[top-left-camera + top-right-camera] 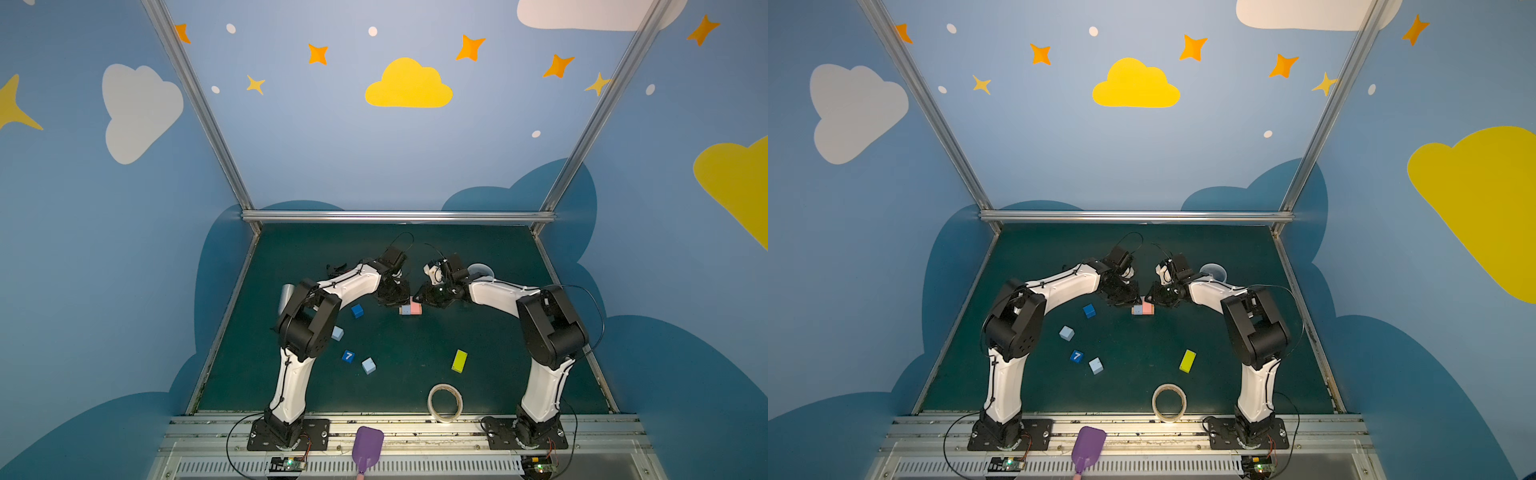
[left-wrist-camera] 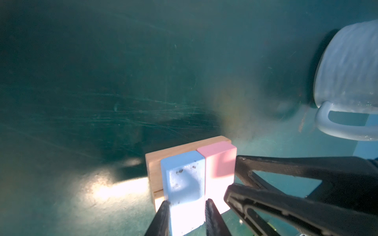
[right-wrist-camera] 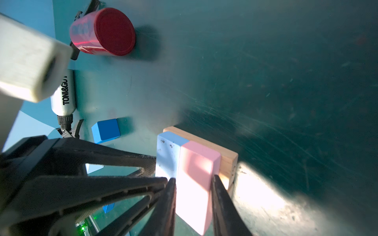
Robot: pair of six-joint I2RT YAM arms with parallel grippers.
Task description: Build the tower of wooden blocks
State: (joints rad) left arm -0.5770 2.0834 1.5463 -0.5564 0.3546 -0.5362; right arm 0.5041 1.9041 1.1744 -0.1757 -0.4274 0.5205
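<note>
Midway at best, with left pincer (image 2: 187, 202) clamped on the light-blue block (image 2: 182, 175) and right pincer (image 3: 193, 179) on the pink block (image 3: 196, 163), side by side atop seemingly two bare-wood slabs (image 2: 155, 161) on the desk (image 1: 407, 345); yet to stack four loose cubes (image 1: 357, 311), yellow-green block (image 1: 459, 360).

- We find the left flat block (image 1: 404, 310) and right flat block (image 1: 416, 308) touching, side by side, on a base block (image 2: 155, 163), in the middle of the tabletop (image 1: 415, 257).
- Front-left of them: rear cube (image 1: 357, 311), left cube (image 1: 337, 333), numbered cube (image 1: 348, 356), front cube (image 1: 368, 365), all apart.
- Front-right: a lone flat block (image 1: 459, 360); the tape roll (image 1: 445, 402) before it.
- Behind, right: the mug (image 1: 484, 269).
</note>
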